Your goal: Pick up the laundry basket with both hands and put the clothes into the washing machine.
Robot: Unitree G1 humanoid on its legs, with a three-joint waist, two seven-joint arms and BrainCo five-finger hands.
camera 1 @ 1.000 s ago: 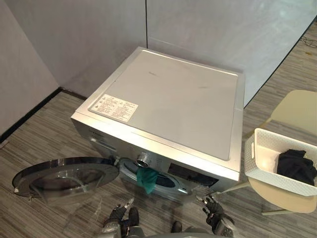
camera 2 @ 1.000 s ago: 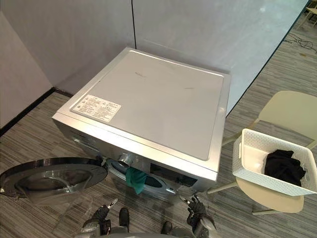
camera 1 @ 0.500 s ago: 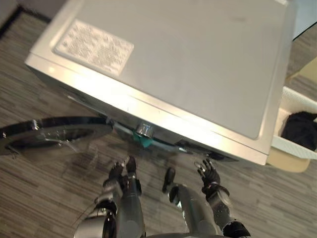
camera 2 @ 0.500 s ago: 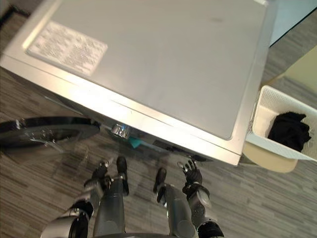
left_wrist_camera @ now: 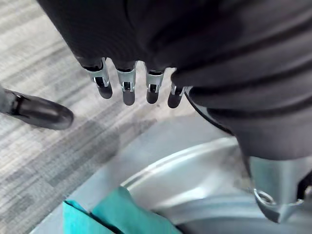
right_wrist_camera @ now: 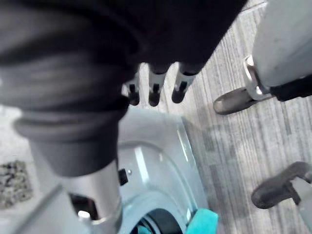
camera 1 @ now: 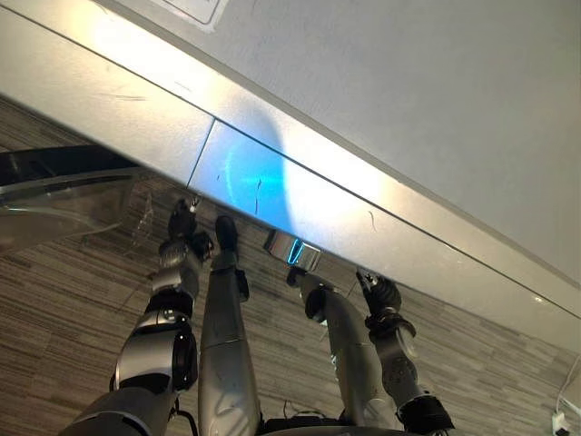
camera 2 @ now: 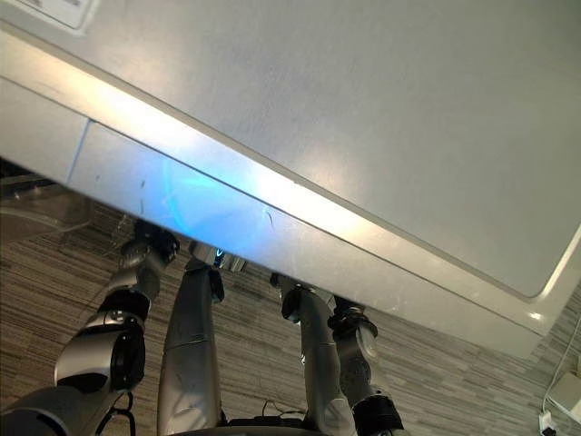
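Fingers [left_wrist_camera: 127,90] relaxed on left hand [camera 1: 182,229] and right hand [camera 1: 379,293] by washer [camera 1: 408,109]

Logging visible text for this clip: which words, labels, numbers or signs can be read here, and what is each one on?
No text can be read in these views.
White label on top of the washing machine: only a corner is in the picture, and its print is too small to read.
Front panel of the machine: no legible words, numbers or signs.
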